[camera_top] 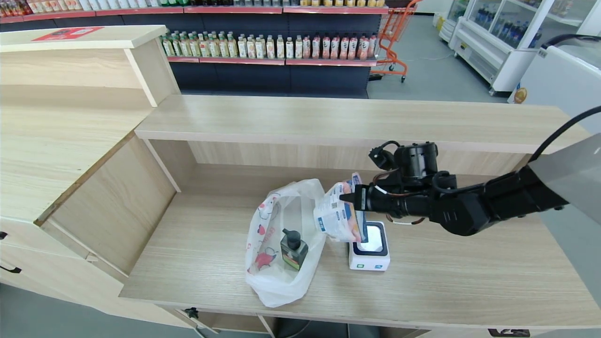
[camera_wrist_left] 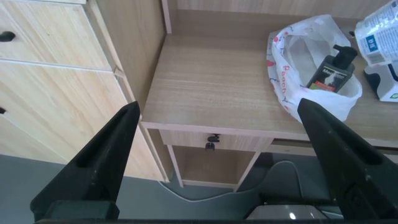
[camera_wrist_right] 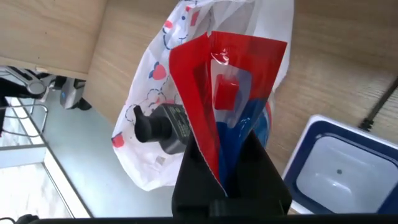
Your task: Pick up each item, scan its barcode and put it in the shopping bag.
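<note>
Your right gripper (camera_top: 350, 197) is clamped on one edge of the snack packet (camera_top: 337, 217) (red and blue on one face, pale on the other); the packet hangs just above the scanner (camera_top: 371, 251), beside the mouth of the shopping bag (camera_top: 263, 244); the bag lies open on the counter (camera_top: 469, 281), left of the scanner, with a dark pump bottle (camera_top: 293, 249) inside. Your left gripper (camera_wrist_left: 219, 106) has its fingers spread wide and holds nothing; it sits off the counter's near edge, left of the bag.
</note>
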Robot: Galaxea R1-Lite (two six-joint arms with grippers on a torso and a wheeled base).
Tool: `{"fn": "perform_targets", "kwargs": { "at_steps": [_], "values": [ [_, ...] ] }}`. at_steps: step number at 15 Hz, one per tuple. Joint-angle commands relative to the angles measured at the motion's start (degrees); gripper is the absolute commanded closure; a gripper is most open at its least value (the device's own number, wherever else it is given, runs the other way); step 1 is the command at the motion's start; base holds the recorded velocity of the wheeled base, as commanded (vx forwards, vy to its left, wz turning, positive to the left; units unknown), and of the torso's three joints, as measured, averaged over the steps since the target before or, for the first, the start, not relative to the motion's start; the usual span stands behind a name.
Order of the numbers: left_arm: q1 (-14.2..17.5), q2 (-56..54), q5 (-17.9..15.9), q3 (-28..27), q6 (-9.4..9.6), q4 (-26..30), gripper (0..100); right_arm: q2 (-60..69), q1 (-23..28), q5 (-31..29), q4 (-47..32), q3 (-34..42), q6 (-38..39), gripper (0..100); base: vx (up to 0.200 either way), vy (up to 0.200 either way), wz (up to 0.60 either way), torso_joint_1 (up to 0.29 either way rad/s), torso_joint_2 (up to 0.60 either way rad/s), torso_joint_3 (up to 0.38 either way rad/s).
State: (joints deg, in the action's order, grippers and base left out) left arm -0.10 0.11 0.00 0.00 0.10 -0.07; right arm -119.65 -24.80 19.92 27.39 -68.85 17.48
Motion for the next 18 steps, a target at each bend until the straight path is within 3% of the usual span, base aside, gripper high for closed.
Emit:
{"fn": "perform_targets", "kwargs": {
  "at_steps": [1, 8, 18],
  "values": [
    [0.0, 0.0, 0.0, 0.0, -0.01, 0.0, 0, -4.2, -1.7, -0.1, 0.1, -2.3, -0.1, 100, 0.0, 0.0, 0.0, 0.0, 0.0, 0.0],
    [0.0, 0.1, 0.0, 0.0, -0.01, 0.0, 0, -11.5, -5.4, -4.4, -0.2, -12.7, -0.1, 100, 0.0, 0.0, 0.0, 0.0, 0.0, 0.0],
    [0.0, 0.1, 0.0, 0.0, -0.01, 0.0, 0, -17.7, -6.8, -6.1, -0.9, -16.8, -0.3, 100, 0.0, 0.0, 0.0, 0.0, 0.0, 0.0]
  ]
}}
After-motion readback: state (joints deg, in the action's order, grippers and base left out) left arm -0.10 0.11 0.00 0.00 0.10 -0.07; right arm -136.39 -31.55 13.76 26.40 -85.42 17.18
